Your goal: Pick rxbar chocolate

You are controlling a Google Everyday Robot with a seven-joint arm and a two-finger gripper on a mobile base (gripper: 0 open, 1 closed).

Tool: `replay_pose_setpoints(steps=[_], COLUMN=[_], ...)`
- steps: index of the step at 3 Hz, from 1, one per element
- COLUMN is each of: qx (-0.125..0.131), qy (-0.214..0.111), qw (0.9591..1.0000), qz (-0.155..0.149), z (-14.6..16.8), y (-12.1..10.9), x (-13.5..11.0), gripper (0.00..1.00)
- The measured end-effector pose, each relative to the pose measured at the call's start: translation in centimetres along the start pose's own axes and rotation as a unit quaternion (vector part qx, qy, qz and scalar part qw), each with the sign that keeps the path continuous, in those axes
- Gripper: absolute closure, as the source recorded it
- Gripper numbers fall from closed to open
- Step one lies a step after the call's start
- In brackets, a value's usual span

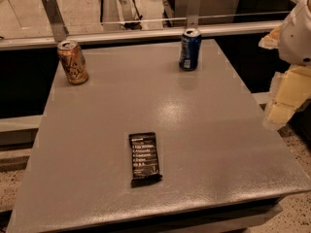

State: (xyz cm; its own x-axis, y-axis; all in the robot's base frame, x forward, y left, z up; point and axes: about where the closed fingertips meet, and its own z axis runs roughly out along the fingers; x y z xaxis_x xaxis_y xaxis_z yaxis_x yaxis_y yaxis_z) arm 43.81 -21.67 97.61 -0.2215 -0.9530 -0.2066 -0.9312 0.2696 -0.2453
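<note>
— Now, where does the rxbar chocolate lie?

— Flat on the grey table, toward 6 o'clock from the tabletop's middle, near the front edge but short of it. Its long side runs roughly from 6 to 12 o'clock. The black wrapper faces up, showing its rows of white text, with a crimped end at each tip. Nothing touches it.

— And the gripper?

— Out at 3 o'clock, past the table's right edge and well apart from the bar. It hangs in the air beside the tabletop, pale yellow, under a rounded white part of the arm. The frame's edge cuts it off, but it is released, wide open.

— What stands farther back?

— Two cans, well apart from each other and from the bar. The orange can is at about 10 o'clock, near the far left corner; it seems to lean a little, though the view is too soft to be sure. The blue can stands upright at about 1 o'clock, close to the far edge.

— Beyond the table?

— A metal rail runs across at 12 o'clock, with an upright bracket rising behind the orange can.
</note>
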Motion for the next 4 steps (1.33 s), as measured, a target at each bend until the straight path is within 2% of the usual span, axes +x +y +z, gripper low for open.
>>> replay_pose_setpoints(steps=[1,2,3,4], qx=[0.000,-0.002,-0.026,-0.059], qy=[0.000,-0.019,-0.049,-0.063], qw=[1.0000,0.9996,0.9975,0.9937], qz=[0.000,0.019,0.044,0.071], z=[0.0,1.1,3.4,6.2], y=[0.0,0.3,2.4,5.4], x=[0.0,-2.2,-7.1,-11.5], gripper=[0.00,0.00,0.00,0.00])
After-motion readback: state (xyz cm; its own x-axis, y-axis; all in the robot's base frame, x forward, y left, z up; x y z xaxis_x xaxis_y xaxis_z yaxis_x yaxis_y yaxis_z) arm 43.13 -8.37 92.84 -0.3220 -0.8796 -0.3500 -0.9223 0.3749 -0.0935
